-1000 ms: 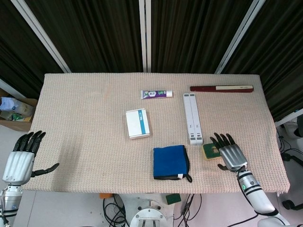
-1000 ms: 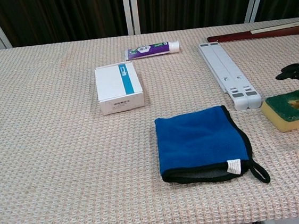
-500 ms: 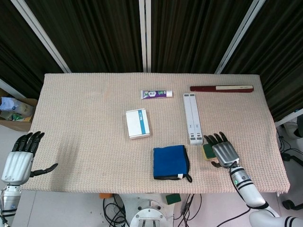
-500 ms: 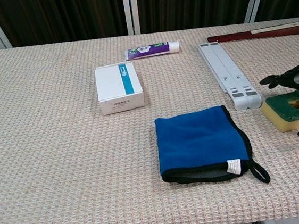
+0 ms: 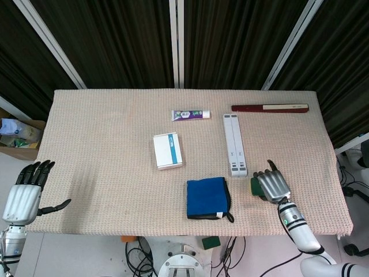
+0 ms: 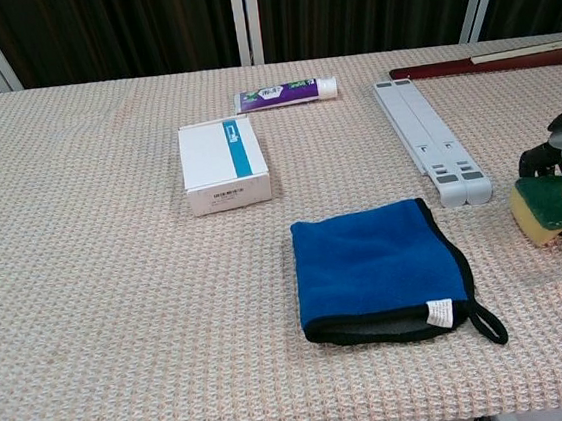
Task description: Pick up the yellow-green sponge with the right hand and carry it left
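Observation:
The yellow-green sponge (image 6: 547, 209) lies at the table's right front, just right of the blue cloth; in the head view only its dark green edge (image 5: 254, 186) shows. My right hand (image 5: 272, 186) covers it from above, fingers (image 6: 554, 149) curled over its far side and thumb under its near edge, gripping it. Whether it is off the table I cannot tell. My left hand (image 5: 24, 195) hangs open beyond the table's left front corner, holding nothing.
A blue cloth (image 6: 380, 268) lies just left of the sponge. A white folding stand (image 5: 234, 144) runs back from it. A white box (image 5: 168, 150), a toothpaste tube (image 5: 190, 115) and a dark red strip (image 5: 270, 107) lie further back.
My right hand has slid left over the sponge and its fingers have curled down around it. The sponge has shifted slightly. The left hand has stayed still.

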Robot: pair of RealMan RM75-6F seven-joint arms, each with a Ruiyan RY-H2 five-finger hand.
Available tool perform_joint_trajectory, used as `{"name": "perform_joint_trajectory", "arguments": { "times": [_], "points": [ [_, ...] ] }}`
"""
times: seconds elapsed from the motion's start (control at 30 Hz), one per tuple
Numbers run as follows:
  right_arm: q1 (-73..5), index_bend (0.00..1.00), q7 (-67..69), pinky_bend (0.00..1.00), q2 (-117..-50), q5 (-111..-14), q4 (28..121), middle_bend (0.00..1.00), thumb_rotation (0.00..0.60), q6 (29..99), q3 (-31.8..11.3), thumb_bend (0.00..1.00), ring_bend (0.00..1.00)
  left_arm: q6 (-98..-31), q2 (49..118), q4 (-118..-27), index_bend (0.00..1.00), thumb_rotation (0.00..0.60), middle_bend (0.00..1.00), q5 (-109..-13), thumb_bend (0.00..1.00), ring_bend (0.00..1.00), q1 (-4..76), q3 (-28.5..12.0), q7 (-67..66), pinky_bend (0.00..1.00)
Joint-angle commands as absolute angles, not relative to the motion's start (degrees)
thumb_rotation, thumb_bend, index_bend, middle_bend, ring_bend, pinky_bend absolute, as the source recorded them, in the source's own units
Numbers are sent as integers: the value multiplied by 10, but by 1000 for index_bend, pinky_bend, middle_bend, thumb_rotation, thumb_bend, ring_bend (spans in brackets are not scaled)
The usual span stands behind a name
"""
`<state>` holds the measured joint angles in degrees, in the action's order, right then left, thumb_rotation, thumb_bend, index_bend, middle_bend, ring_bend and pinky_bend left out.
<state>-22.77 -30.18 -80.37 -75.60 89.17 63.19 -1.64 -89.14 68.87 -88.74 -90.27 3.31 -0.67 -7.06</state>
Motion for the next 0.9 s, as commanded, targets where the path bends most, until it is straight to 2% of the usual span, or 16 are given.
{"name": "perform_joint_trajectory", "arguments": {
  "times": [0.03, 0.23, 0.4, 0.63, 0.8, 0.9],
  "points": [
    [-223, 627, -292, 165, -788, -771, 908, 625, 600, 650, -18, 327, 528, -893, 689, -887, 90, 288, 105, -903, 0, 75, 32, -7, -70, 137],
    [-249, 634, -282, 165, -759, -783, 948, 631, 600, 656, -55, 321, 528, -893, 691, -884, 90, 288, 105, -901, 0, 75, 31, -7, -66, 137],
    [-328, 634, -331, 165, -798, -727, 940, 630, 600, 592, -120, 315, 527, -895, 691, -884, 90, 291, 106, -903, 0, 75, 31, -7, -64, 137],
    [-465, 607, -383, 151, -928, -632, 801, 580, 600, 497, -182, 299, 528, -895, 696, -870, 90, 287, 105, -897, 0, 75, 31, -11, -47, 137],
    [-528, 593, -392, 115, -1007, -595, 689, 567, 600, 461, -191, 263, 522, -892, 698, -857, 90, 290, 105, -891, 0, 75, 31, -13, -36, 137],
    [-556, 522, -395, 90, -1041, -573, 631, 520, 600, 436, -189, 210, 487, -894, 695, -856, 90, 286, 105, -887, 0, 75, 29, -15, -34, 137]
  ]
}}
